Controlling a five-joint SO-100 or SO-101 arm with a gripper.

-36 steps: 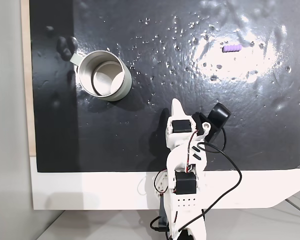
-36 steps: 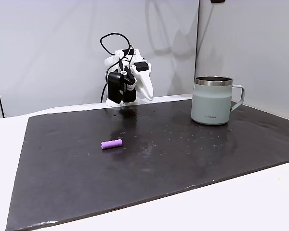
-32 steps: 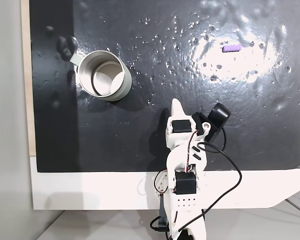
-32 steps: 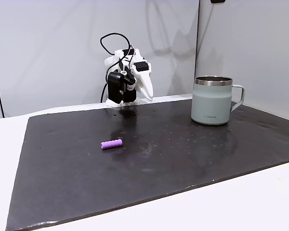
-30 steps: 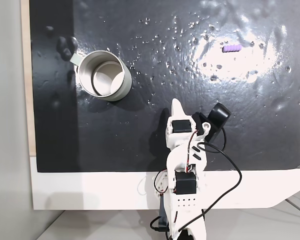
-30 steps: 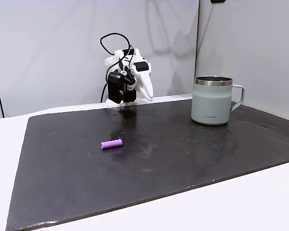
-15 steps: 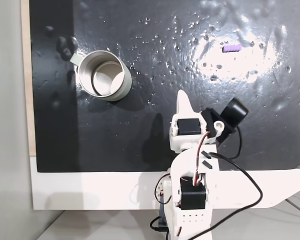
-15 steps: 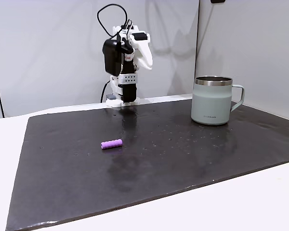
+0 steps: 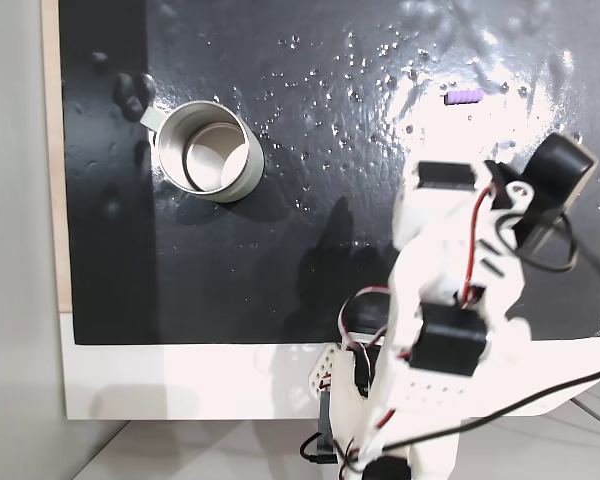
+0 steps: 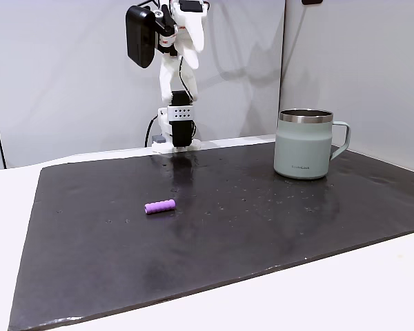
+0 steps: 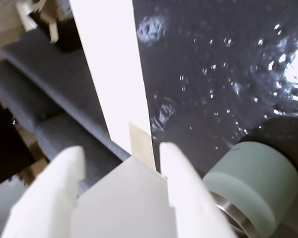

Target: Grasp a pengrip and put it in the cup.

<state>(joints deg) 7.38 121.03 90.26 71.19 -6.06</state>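
The purple pengrip (image 9: pixel 463 97) lies on the black mat at the upper right of a fixed view looking down, and left of centre in a fixed view from the side (image 10: pixel 159 206). The grey-green cup (image 9: pixel 205 150) stands upright at the upper left there, and at the right in a side view (image 10: pixel 304 144); the wrist view has it at the lower right (image 11: pixel 253 183). My gripper (image 10: pixel 193 38) is raised high above the mat's right part in the top-down view, near the pengrip there and far from the cup. Its fingers are apart with nothing between them.
The black mat (image 10: pixel 262 221) lies on a white tabletop (image 10: pixel 345 289). My arm's base (image 10: pixel 174 141) stands at the mat's far edge. Cables (image 9: pixel 540 390) hang by the arm. Grey cushions (image 11: pixel 54 99) lie beyond the table in the wrist view.
My arm has unfolded from its low pose and risen high, swinging right in the top-down view. The pengrip and the cup have not moved.
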